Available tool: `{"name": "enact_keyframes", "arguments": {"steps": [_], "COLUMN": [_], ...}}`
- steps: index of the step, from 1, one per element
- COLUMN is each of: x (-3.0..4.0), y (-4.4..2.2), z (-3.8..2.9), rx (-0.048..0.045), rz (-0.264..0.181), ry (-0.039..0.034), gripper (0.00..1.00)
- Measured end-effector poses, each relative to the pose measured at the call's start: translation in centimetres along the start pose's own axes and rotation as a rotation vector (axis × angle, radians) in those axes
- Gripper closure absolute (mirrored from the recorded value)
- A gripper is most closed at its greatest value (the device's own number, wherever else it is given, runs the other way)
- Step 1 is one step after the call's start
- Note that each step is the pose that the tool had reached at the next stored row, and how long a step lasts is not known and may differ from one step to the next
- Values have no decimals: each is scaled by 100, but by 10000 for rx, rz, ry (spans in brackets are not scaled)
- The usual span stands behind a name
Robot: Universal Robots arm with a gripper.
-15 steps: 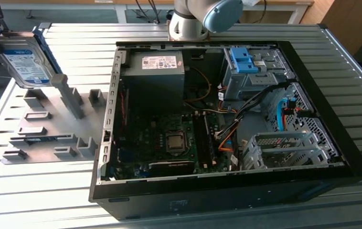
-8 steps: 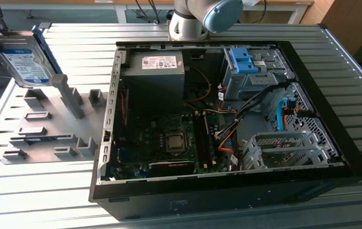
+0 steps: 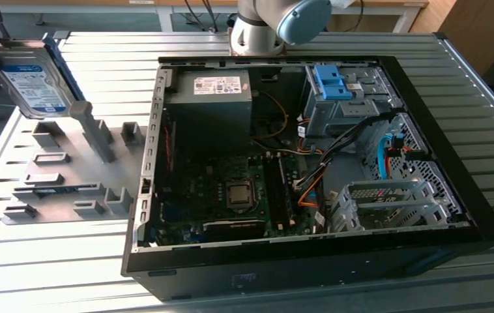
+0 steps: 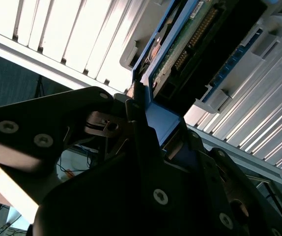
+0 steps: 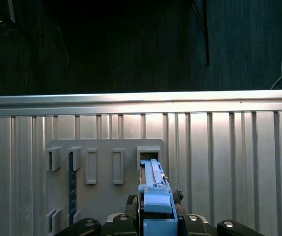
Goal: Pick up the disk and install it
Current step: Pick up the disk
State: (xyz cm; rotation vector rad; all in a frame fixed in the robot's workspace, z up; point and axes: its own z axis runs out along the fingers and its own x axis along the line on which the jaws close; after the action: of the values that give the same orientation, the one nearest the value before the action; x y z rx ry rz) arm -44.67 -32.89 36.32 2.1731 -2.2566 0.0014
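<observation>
Fingers (image 4: 140, 123) are seen closed onto the blue bracket of the disk (image 4: 180, 44) in the second wrist view; one dark finger is pressed against each side of the bracket, with the gripper (image 4: 160, 123) clamped at one end of the drive. The green circuit-board face of the disk is turned towards that camera. In the exterior view the disk (image 3: 28, 85) is held upright and slightly tilted at the exterior view's far left, label side visible, over the far end of the grey fixture plate (image 3: 64, 176). Whether its lower edge touches the upright holder beneath it cannot be told. In the first wrist view the disk (image 5: 153, 187) is seen edge-on between the gripper (image 5: 155, 221) parts, one end lying by a rectangular holder on the fixture plate (image 5: 101, 196). The open computer case (image 3: 299, 274) is laid on the slatted table (image 3: 56, 261), just beside the plate on the exterior view's right. Inside it, a bare blue bracket (image 3: 330, 81) is noted at the drive cage, well apart from the disk.
</observation>
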Motion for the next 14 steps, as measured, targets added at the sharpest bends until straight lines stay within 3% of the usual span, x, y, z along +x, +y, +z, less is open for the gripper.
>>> {"name": "enact_keyframes", "arguments": {"steps": [14], "x": [1], "y": [1], "z": [-123], "rx": [0], "rz": [0], "ry": [0], "gripper": [64]}}
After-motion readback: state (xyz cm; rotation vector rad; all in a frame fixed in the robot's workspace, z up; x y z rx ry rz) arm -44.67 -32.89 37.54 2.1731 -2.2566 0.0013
